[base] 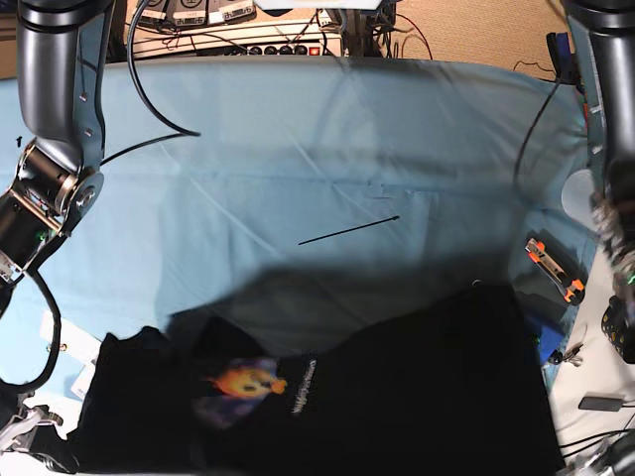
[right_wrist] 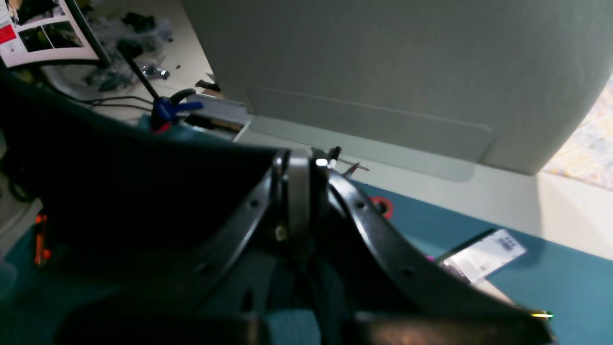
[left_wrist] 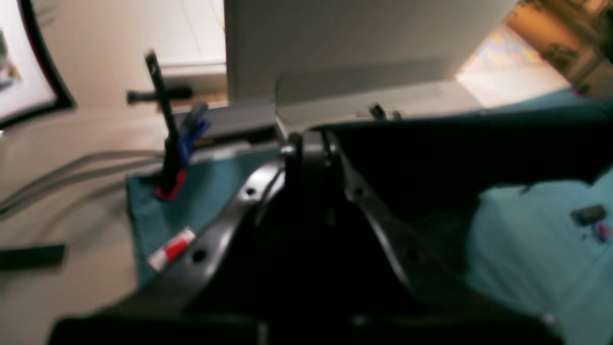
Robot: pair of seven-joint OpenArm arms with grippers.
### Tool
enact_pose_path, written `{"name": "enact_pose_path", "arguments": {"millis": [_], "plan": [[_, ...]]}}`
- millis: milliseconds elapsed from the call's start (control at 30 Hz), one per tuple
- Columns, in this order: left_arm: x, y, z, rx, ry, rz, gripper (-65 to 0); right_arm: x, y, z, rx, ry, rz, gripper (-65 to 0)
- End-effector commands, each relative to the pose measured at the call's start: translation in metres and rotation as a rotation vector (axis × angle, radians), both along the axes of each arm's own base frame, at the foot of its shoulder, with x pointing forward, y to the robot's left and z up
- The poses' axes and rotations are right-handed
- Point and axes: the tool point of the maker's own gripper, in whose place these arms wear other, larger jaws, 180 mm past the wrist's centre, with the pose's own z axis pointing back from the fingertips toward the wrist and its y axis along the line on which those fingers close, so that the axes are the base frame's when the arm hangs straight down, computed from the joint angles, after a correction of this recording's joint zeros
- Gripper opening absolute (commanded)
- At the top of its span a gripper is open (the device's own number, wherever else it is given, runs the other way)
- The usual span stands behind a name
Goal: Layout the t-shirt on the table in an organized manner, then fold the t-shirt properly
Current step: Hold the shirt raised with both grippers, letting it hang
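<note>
The black t-shirt (base: pixel 327 407) hangs lifted over the near part of the table (base: pixel 298 149), its top edge stretched across from the lower left to the right side, casting a shadow on the light blue cloth behind it; the side with the orange flame picture (base: pixel 243 379) and small white lettering faces up toward the base view, left of the middle. The left hand (left_wrist: pixel 306 139) has its fingers pressed together on the shirt's top edge, with dark cloth running off to one side; the right hand (right_wrist: pixel 299 160) is likewise pinched tight on the edge, the fabric spreading away to the left in its wrist view. A thin black stick (base: pixel 349 230) lies on the table beyond the shirt; an orange-handled tool (base: pixel 552 268) rests near the right edge.
</note>
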Motion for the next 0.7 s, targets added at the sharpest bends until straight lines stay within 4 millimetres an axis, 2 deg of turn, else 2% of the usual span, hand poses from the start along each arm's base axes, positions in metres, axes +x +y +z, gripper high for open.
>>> {"name": "enact_pose_path", "arguments": {"millis": [0, 133, 267, 400, 533, 667], "plan": [[0.004, -0.008, 0.055, 0.001, -0.139, 0.000, -65.0, -0.002, -0.002, 0.033, 0.008, -0.096, -0.001, -65.0], [0.020, -0.042, 0.102, 0.111, -0.220, 0.028, -65.0, -0.001, -0.005, 0.041, 0.003, -0.117, -0.017, -65.0], [0.031, -0.066, 0.090, 0.200, -0.199, 0.033, -65.0, -0.001, -0.005, 0.051, 0.003, -0.137, -0.018, -65.0], [0.034, -0.078, 0.084, 0.211, -0.179, 0.034, -65.0, -0.002, -0.005, 0.062, 0.003, -0.163, -0.017, -65.0], [0.037, -0.075, 0.078, 0.225, -0.163, 0.046, -65.0, -0.003, -0.007, 0.078, -0.007, -0.200, -0.028, -65.0], [0.042, -0.069, 0.062, 0.215, -0.111, 0.052, -65.0, -0.005, -0.009, 0.097, -0.007, -0.246, -0.037, -65.0]]}}
